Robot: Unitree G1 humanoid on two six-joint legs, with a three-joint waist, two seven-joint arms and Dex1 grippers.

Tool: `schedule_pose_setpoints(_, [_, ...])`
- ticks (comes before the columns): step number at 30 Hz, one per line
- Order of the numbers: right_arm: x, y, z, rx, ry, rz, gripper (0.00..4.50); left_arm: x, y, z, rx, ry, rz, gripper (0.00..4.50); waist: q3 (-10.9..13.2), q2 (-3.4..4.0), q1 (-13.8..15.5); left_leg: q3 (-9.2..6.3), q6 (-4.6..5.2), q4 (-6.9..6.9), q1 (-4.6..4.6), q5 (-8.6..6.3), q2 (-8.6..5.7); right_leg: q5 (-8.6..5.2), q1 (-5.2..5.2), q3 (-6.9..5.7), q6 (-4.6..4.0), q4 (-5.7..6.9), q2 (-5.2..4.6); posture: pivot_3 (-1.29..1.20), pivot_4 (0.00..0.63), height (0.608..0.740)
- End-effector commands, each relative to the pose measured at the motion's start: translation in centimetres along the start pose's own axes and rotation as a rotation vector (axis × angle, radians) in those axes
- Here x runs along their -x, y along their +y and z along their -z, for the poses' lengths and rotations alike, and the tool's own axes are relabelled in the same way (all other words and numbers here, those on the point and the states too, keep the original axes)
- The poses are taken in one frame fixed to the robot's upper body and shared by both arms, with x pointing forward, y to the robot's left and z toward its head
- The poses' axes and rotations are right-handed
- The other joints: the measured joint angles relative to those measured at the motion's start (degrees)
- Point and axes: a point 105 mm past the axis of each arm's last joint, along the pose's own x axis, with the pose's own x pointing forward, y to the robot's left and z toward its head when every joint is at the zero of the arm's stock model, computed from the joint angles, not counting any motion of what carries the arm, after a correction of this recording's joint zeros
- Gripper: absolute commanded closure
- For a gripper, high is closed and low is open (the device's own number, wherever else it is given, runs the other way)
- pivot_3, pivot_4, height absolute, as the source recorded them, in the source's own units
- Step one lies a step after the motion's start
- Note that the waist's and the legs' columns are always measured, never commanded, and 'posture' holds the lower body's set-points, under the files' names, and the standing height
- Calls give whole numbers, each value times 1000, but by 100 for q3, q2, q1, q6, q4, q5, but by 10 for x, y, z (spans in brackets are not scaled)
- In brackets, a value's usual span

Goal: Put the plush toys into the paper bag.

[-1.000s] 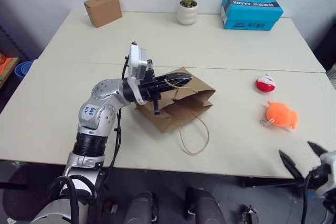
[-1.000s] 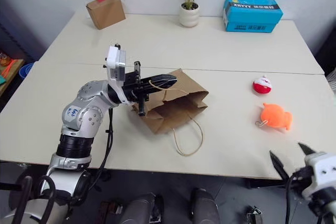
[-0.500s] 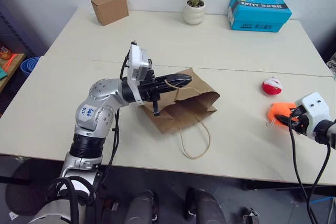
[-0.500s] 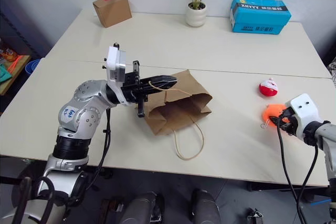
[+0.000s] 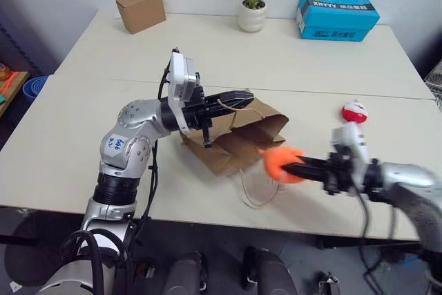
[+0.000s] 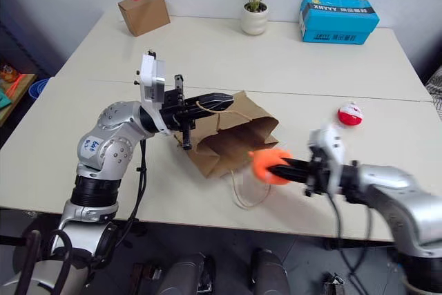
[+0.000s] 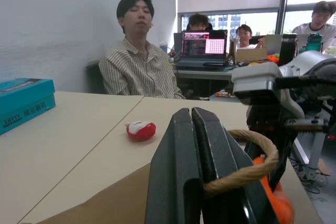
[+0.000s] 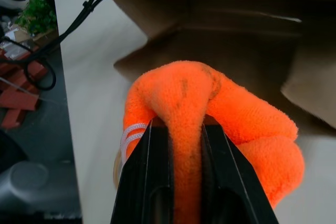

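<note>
Orange plush toy sits squeezed between the two black fingers of the right gripper, low in the head view at about five o'clock. The fingers press into the soft orange fluff from both sides, so it bulges out around them. A small white loop hangs off one side of the toy. The toy is up off the white table and just in front of the open mouth of the paper bag.

The brown bag lies on its side near the middle of the table, with its dark mouth facing the toy. One tan cord handle lies in a loop on the table at six o'clock from the bag, partly under the toy. The other handle is pinched in the left gripper, whose fingers are tight together around the cord. That lifts the top edge of the bag at its twelve o'clock side.

Farther away, at about three o'clock from the bag, the red-and-white ball toy rests alone on the table.

At the far edge stand a small cardboard box at eleven o'clock, a potted plant at twelve o'clock, and a blue box at one o'clock.

The left wrist view looks past the table to people sitting at desks.
</note>
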Motion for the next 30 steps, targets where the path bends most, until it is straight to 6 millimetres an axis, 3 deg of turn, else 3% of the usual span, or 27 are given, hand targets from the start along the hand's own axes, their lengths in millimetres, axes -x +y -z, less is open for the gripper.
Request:
schedule_pose_setpoints(1, [-18, -17, -8, 100, -16, 89, 4340, -6, -7, -11, -48, -7, 58, 4500, 0, 0, 11, -1, 0, 1, -4, 1, -1, 0, -2, -3, 0, -1, 6, 0, 150, 740])
schedule_pose_setpoints(3, [-44, -37, -17, 107, -82, 179, 4340, -8, -10, -10, -38, -11, 76, 4500, -2, -8, -21, 3, 2, 2, -4, 2, -5, 0, -2, -6, 0, -1, 12, 0, 150, 740])
schedule_pose_setpoints(6, [-81, -39, -22, 137, -103, 177, 4340, -10, -10, -11, -32, -24, 76, 4500, -1, -8, -71, 10, 6, 4, -1, 6, -9, 1, -3, -6, 1, 10, 18, 0, 150, 740])
schedule_pose_setpoints(11, [-103, -38, -26, 92, -137, 170, 4340, -10, -7, -11, -27, -37, 56, 4500, 0, -7, -56, 2, -1, -4, -8, 8, -6, -6, -10, -14, -9, 11, 22, 0, 150, 740])
schedule_pose_setpoints(12, [-103, -35, -27, 111, -147, 148, 3625, -10, -7, -11, -27, -38, 52, 4500, 0, -7, -50, 2, 0, -3, -11, 9, -8, -5, -10, -14, -9, 9, 20, 0, 150, 740])
schedule_pose_setpoints(14, [-97, -29, -31, 103, -173, 111, 2982, -8, -5, -9, -26, -37, 43, 4500, 0, -7, -44, 2, 4, -1, -12, 9, -11, -3, -10, -13, -5, 8, 18, 0, 150, 740])
schedule_pose_setpoints(15, [-89, -25, -34, 108, -200, 89, 2596, -7, -4, -9, -27, -36, 35, 4500, 0, -7, -43, 2, 4, -1, -12, 9, -11, -3, -10, -13, -5, 8, 18, 0, 150, 740])
schedule_pose_setpoints(19, [-25, -10, -35, 89, -299, 10, 1255, -1, 0, -8, -30, -28, 13, 4500, 1, -8, 16, -12, 5, -4, -18, 7, -12, -4, -7, -18, -4, -2, 20, 0, 150, 740])
schedule_pose_setpoints(23, [45, -11, -18, 109, -311, 131, 58, 10, 4, -5, -38, -2, -15, 4500, 0, -8, 8, -4, 18, -5, -15, 1, -15, 5, 0, -15, 10, -16, 18, 0, 150, 740])
schedule_pose_setpoints(27, [101, -28, 4, 57, -316, 394, 58, 15, 5, -6, -50, 5, -26, 4500, 1, -8, 1, -1, 18, -6, -10, 0, -12, 5, 4, -14, 11, -17, 19, 0, 150, 740])
schedule_pose_setpoints(30, [140, -41, 35, 35, -258, 615, 58, 16, 7, -8, -60, 4, -33, 4500, 1, -8, -4, 10, 20, -7, 5, -1, -12, 7, 10, -1, 14, -11, 16, 0, 150, 740])
